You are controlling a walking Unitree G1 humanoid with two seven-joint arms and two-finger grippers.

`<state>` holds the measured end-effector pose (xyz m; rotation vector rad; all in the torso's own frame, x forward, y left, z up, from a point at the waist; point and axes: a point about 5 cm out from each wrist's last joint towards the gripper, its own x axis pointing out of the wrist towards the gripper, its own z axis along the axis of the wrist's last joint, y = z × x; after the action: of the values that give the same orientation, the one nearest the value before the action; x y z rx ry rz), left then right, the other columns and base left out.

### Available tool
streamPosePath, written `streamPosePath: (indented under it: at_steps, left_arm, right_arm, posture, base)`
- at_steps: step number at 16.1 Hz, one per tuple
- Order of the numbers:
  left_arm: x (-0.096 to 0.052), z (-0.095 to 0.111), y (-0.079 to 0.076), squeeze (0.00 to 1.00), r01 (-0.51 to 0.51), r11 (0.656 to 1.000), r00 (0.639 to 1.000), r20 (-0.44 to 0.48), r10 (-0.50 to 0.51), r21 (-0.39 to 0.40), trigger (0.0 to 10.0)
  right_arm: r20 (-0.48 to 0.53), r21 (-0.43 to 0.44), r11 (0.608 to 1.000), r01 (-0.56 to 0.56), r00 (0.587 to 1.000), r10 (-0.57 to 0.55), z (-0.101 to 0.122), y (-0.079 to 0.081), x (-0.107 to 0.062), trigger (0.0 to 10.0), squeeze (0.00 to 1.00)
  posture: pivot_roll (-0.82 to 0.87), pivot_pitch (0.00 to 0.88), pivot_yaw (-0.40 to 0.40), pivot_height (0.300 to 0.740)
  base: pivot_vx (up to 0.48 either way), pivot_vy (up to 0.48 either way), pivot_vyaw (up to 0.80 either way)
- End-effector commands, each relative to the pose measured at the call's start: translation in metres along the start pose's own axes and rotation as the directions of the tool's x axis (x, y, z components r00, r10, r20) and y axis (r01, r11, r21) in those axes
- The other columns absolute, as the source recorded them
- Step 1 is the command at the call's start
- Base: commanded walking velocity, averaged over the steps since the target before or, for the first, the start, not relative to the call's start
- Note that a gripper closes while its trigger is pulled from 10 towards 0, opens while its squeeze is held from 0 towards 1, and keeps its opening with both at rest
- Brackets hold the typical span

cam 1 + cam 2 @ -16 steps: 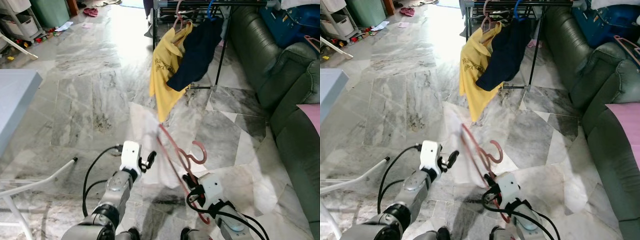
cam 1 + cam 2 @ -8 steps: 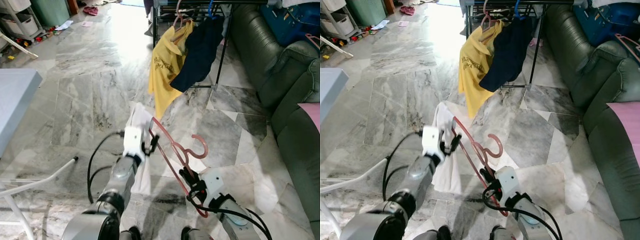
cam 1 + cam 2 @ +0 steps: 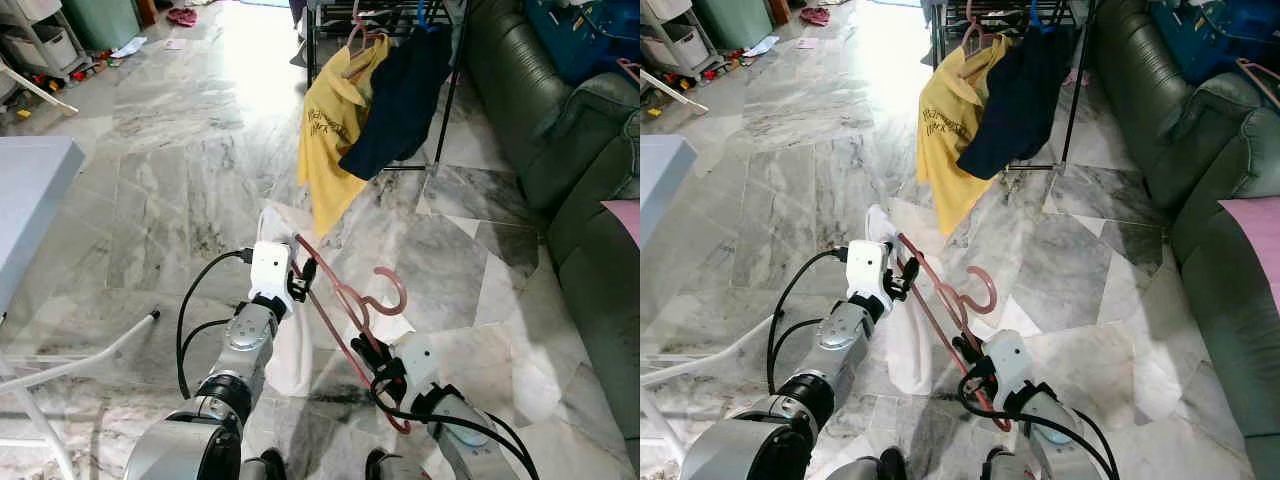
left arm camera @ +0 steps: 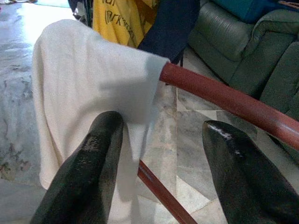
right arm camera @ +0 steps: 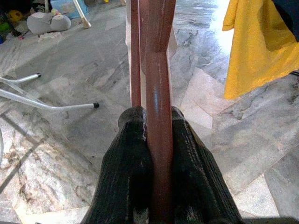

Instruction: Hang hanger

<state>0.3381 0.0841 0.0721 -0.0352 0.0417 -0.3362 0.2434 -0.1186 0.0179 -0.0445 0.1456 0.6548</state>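
Ahead, the clothes rack (image 3: 440, 60) stood well beyond both arms, up the marble floor (image 3: 170, 150). The right gripper (image 5: 156, 140) was clamped on the pink hanger (image 3: 345, 300), whose long axis slanted toward the left gripper (image 3: 300, 280); that gripper's fingers (image 4: 88, 158) stood apart and empty by the white cloth (image 4: 88, 79). The yellow shirt (image 3: 335, 130) bore unreadable print.

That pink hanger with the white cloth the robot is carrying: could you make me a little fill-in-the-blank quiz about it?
1. The right claw is clamped shut on the pink ____.
2. The cloth draped over one end of it is ____ in colour.
3. The left claw has its fingers ____, both short of the hanger's arm.
4. On the rack ahead, a yellow shirt hangs beside a ____ garment.

Missing words: hanger; white; open; dark blue
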Motion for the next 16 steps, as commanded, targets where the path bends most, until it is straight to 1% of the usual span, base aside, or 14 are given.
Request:
streamPosePath:
  at_steps: [1,4,5,6,7,8,12,16]
  left_arm:
    - [-0.001,-0.001,0.001,0.00,-0.004,1.000,1.000,-0.003,0.004,0.009,0.0]
    - [-0.001,0.001,0.003,0.00,0.002,0.999,1.000,0.009,-0.002,0.043,0.0]
    - [-0.002,0.000,0.004,0.00,0.021,0.997,1.000,0.000,-0.021,0.071,0.0]
    - [-0.003,-0.001,0.006,0.00,0.032,0.996,0.999,-0.010,-0.031,0.088,10.0]
    - [-0.004,-0.002,0.009,0.00,0.026,0.995,1.000,-0.015,-0.025,0.093,7.0]
    - [-0.006,-0.005,0.012,0.00,0.030,0.996,0.999,-0.023,-0.028,0.089,0.0]
    - [-0.009,-0.009,0.014,0.00,0.033,0.994,0.998,-0.047,-0.029,0.100,0.0]
    - [-0.011,-0.014,0.012,0.00,0.043,0.995,0.997,-0.068,-0.037,0.087,0.0]
  right_arm:
    - [0.014,-0.016,1.000,-0.014,1.000,0.014,0.004,0.003,0.003,10.0,0.00]
    - [0.019,-0.024,1.000,-0.007,1.000,0.007,0.006,0.002,0.003,10.0,0.00]
    - [0.019,-0.024,1.000,-0.003,1.000,0.004,0.007,0.001,0.003,10.0,0.00]
    - [0.018,-0.025,1.000,-0.001,1.000,0.002,0.007,0.001,0.003,10.0,0.00]
    - [0.017,-0.025,1.000,0.000,1.000,0.001,0.007,0.001,0.003,10.0,0.00]
    - [0.017,-0.026,1.000,-0.001,1.000,0.002,0.007,0.002,0.003,10.0,0.00]
    - [0.016,-0.030,1.000,-0.008,1.000,0.009,0.007,0.005,0.004,10.0,0.00]
    - [0.016,-0.030,0.999,-0.019,1.000,0.020,0.008,0.007,0.004,10.0,0.00]
  posture:
    - [-0.21,0.168,0.056,0.740]
    - [-0.21,0.167,0.057,0.740]
    - [-0.21,0.167,0.059,0.740]
    - [-0.21,0.167,0.060,0.740]
    - [-0.21,0.167,0.060,0.740]
    - [-0.20,0.167,0.062,0.740]
    - [-0.20,0.166,0.057,0.740]
    - [-0.20,0.165,0.055,0.740]
  base:
    - [0.000,0.000,0.00]
    - [0.000,0.000,0.00]
    - [0.000,0.000,0.00]
    - [0.000,0.000,0.00]
    - [0.000,0.000,0.00]
    - [0.000,0.000,0.00]
    - [0.000,0.000,0.00]
    - [0.000,0.000,0.00]
